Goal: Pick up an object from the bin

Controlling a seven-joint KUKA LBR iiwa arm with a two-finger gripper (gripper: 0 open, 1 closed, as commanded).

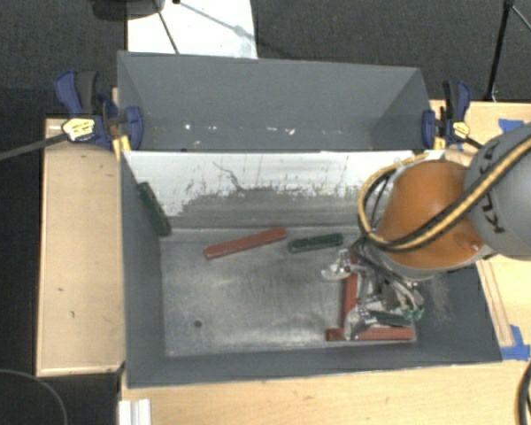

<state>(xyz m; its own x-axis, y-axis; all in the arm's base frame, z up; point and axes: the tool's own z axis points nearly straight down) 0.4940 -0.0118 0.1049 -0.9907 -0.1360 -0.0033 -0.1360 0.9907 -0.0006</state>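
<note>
At the near right of the bin (248, 308), the gripper (368, 315) is hanging low over two red sticks. The near red stick (376, 334) is lying along the front wall, and the second red stick (348, 297) is running back from its left end. Whether the gripper is spread or closed I cannot tell. Farther back, a long red stick (245, 243) and a green stick (316, 242) are lying nearly in line, apart. Another dark stick (153, 209) is lying by the far left wall.

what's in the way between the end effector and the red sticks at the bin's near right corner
Nothing visible does. The end effector sits right over the two red sticks, a small green piece lying beside them.
</note>
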